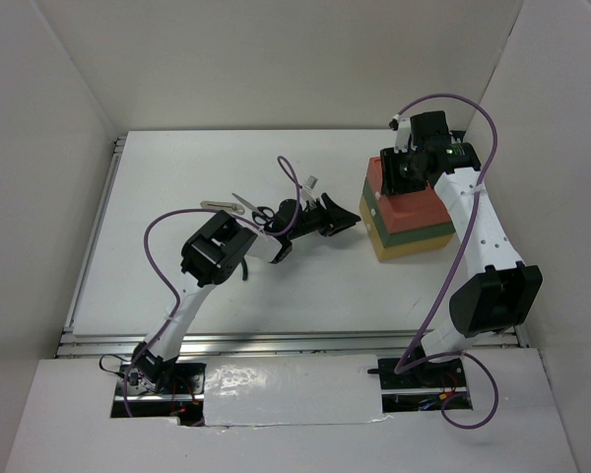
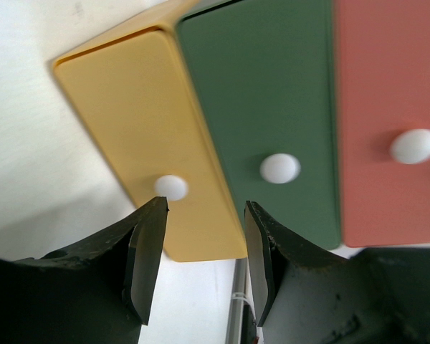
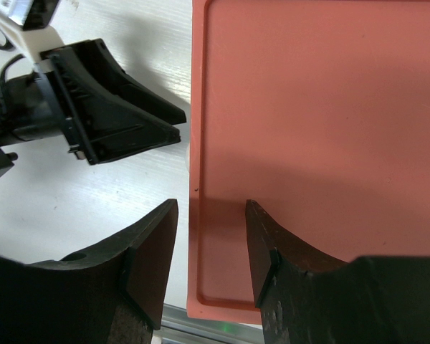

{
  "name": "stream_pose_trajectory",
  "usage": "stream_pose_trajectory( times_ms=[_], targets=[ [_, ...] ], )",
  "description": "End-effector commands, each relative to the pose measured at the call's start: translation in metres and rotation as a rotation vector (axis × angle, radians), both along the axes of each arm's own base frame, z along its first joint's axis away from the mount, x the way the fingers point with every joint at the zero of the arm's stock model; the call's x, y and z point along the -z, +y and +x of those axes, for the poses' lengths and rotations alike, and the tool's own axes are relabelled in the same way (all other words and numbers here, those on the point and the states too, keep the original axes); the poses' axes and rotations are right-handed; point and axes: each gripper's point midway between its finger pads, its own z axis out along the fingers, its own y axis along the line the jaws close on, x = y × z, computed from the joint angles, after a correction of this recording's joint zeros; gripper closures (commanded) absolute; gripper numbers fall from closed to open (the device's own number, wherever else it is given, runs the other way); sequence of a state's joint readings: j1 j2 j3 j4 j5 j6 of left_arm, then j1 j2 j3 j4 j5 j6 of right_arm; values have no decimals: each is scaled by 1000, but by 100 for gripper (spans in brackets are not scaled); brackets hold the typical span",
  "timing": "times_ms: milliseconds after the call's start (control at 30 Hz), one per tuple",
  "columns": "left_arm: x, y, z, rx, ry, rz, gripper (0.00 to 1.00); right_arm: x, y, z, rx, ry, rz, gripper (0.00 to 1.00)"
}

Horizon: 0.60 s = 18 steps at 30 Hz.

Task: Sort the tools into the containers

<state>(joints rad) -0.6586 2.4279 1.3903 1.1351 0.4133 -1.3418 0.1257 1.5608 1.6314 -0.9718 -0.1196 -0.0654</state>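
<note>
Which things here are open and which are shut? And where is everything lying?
yellow drawer: shut.
green drawer: shut.
red drawer: shut.
left tool: open, empty, pointing at the yellow drawer's knob.
right tool: open, empty, above the red drawer's top.
scissors: lying on the table, not in a drawer.
silver bar: lying on the table beside the scissors.
</note>
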Motion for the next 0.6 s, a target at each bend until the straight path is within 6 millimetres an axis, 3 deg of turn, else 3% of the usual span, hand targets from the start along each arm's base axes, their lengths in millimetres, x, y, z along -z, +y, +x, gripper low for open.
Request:
stream_pose_trajectory(
  times_ms=[0,333,567],
  targets=[
    [5,-6,5,-20,-19,-6,41,26,1,-1,-13,85,-21,49],
    [6,-25,5,-10,-9,-30,45,26,-1,1,-27,84,-42,50],
    [22,-28,2,-8,13,-11,48,27,-2,0,-27,90,-45,51]
  ],
)
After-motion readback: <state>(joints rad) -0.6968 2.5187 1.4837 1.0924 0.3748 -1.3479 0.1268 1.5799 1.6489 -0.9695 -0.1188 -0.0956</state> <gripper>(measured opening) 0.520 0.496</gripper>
